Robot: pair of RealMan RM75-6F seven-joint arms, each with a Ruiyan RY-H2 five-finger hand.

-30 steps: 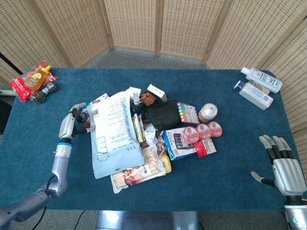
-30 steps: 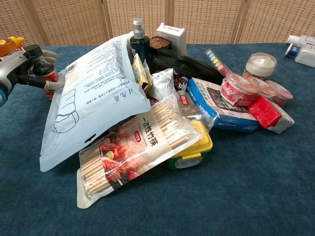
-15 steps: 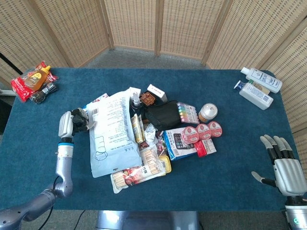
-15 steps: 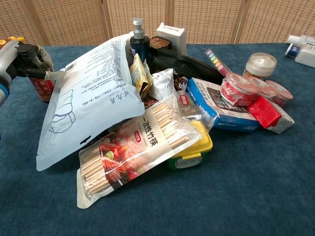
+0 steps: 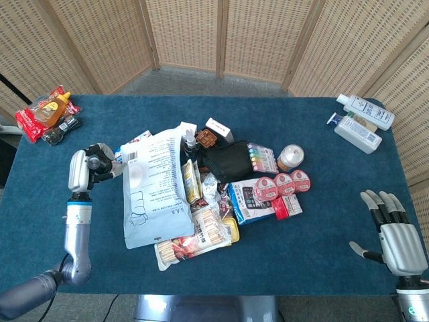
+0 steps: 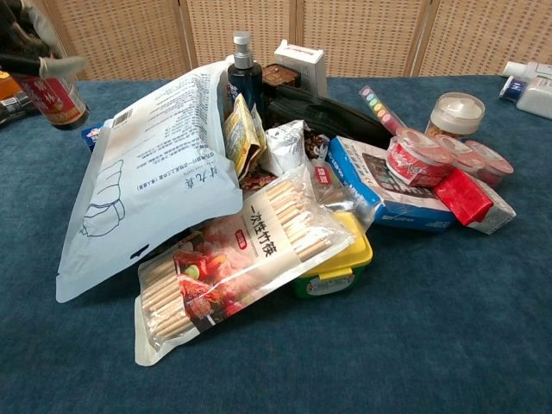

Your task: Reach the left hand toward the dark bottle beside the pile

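My left hand (image 5: 86,168) curls its fingers around the dark bottle (image 6: 52,97), raised off the cloth at the pile's (image 5: 201,188) nine o'clock — clearing the big white pouch (image 5: 153,191); right hand (image 5: 395,235) idles, fingers spread.

On my screen the tabletop (image 5: 214,268) is covered edge to edge in deep blue carpet-like cloth, matte and evenly lit — no hard shadows anywhere. Behind it stands a folding screen (image 5: 181,33) of woven wicker panels in pale wooden frames, angled in a zigzag so it wraps the far side and both corners. Through the gap at its foot I see a strip of grey floor (image 5: 201,77). At the far left edge — a dark slanted bar crosses one panel.
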